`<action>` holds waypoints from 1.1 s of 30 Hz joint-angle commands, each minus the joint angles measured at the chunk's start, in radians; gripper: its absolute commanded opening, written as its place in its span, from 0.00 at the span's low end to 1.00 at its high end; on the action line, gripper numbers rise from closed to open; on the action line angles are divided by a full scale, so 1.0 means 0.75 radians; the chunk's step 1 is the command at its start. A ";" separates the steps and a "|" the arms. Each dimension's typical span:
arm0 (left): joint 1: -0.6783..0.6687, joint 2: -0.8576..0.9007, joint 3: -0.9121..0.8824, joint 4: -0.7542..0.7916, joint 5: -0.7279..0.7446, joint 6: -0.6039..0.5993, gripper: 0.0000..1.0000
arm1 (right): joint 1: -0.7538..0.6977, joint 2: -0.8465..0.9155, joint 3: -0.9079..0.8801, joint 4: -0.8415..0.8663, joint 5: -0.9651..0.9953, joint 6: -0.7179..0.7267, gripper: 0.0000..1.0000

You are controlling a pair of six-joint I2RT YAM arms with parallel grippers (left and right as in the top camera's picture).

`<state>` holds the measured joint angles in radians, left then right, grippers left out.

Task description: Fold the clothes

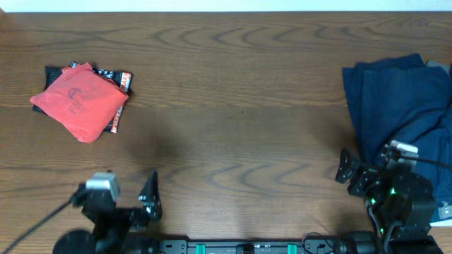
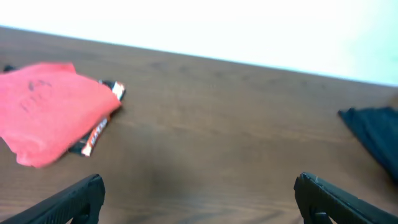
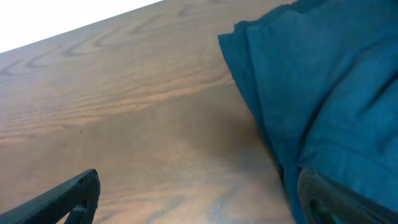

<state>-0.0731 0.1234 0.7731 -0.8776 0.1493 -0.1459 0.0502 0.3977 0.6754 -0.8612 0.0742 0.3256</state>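
The clothes lie in two places on the wooden table. A folded coral-red garment (image 1: pixel 79 102) (image 2: pixel 50 109) rests at the far left on a small black printed one (image 1: pixel 121 80) (image 2: pixel 93 134). A dark navy garment (image 1: pixel 399 106) (image 3: pixel 323 87) (image 2: pixel 375 134) lies crumpled at the right edge. My left gripper (image 1: pixel 127 192) (image 2: pixel 199 190) is open near the front edge, well short of the red bundle, with only bare wood between its fingers. At the front right, my right gripper (image 1: pixel 371 161) (image 3: pixel 199 190) is also open, its right finger (image 3: pixel 323 196) over the navy cloth's near edge.
The brown wooden table (image 1: pixel 233 113) stretches between the two piles. Both arm bases sit along the front edge (image 1: pixel 254 247). A sliver of pale grey fabric (image 1: pixel 439 68) shows beside the navy garment at the far right edge.
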 commanded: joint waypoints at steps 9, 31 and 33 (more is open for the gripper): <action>0.005 -0.075 -0.007 -0.006 -0.020 -0.011 0.98 | 0.012 -0.009 -0.011 -0.222 0.026 0.024 0.99; 0.005 -0.075 -0.007 -0.006 -0.020 -0.011 0.98 | 0.013 -0.511 -0.532 0.605 -0.146 -0.296 0.99; 0.005 -0.075 -0.007 -0.006 -0.020 -0.011 0.98 | 0.013 -0.520 -0.636 0.784 -0.150 -0.308 0.99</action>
<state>-0.0727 0.0700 0.7700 -0.8852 0.1493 -0.1532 0.0513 0.0181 0.2749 -0.3431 -0.0093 0.1497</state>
